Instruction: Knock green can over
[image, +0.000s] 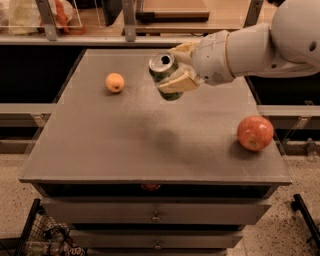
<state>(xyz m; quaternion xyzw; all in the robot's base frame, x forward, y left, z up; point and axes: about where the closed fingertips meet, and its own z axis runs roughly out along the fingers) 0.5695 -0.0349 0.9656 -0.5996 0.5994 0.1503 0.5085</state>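
The gripper (169, 70) is over the far half of the table (125, 150), at the end of a thick white arm (260, 45) that comes in from the right. Its jaws are closed on the green can (161, 65), one pale finger (182, 82) lying on the near side of the can and the other on the far side. The jaws are opened only as wide as the can's body.

The green can sits between the jaws, and it is tilted: its silver top with the dark opening points up and to the left, away from the wrist, and its bottom end shows just under the near finger. The can does not seem to touch the table. A soft dark shadow (150, 132) lies on the table surface below and nearer than the jaws, apart from the can.

To the left of the jaws, well apart from them, a small orange fruit (115, 82) rests on the table. To the right of the jaws and much nearer to the front edge, a red apple (255, 133) rests on the table, also well apart from the jaws and the can. Under the table top, far below the jaws, there are drawers (156, 216) with small handles.
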